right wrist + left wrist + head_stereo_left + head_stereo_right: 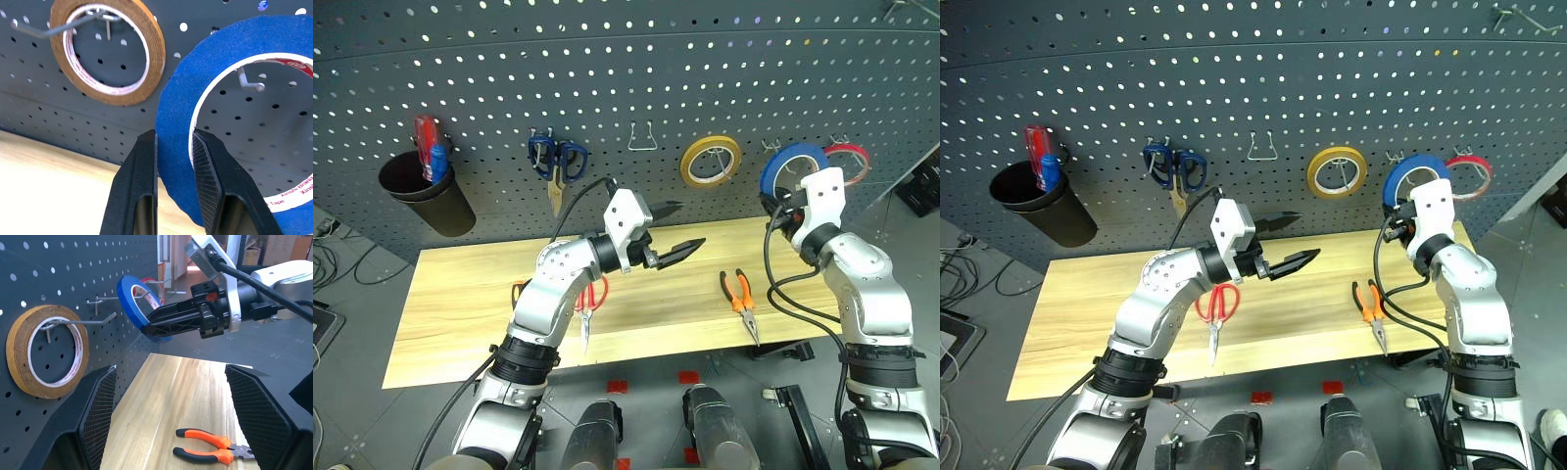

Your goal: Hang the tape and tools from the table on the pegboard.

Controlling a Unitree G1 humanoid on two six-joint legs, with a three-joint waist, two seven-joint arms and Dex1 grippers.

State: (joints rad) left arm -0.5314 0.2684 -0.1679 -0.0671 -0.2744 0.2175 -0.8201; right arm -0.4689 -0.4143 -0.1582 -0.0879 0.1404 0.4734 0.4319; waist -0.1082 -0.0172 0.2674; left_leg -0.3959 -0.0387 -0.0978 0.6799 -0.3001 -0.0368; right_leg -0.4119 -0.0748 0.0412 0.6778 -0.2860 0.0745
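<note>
My right gripper (173, 134) is shut on the lower rim of the blue tape (176, 98), one finger outside the ring and one inside. It holds the tape up against the dark pegboard (607, 78), and a metal hook (249, 83) shows through the ring's hole. My left gripper (690, 225) hovers open and empty above the wooden table (460, 294), pointing right. Red-handled scissors (1217, 304) lie on the table below my left forearm. The orange-and-black pliers (740, 294) lie to the right, near the table's front edge.
On the pegboard hang a yellow tape ring (711, 161), a red-and-white ring (847, 157) just right of the blue tape, and blue-handled scissors (556, 157). An empty wire hook (641, 137) sits between them. A black cup (426, 196) with red and blue handles hangs far left.
</note>
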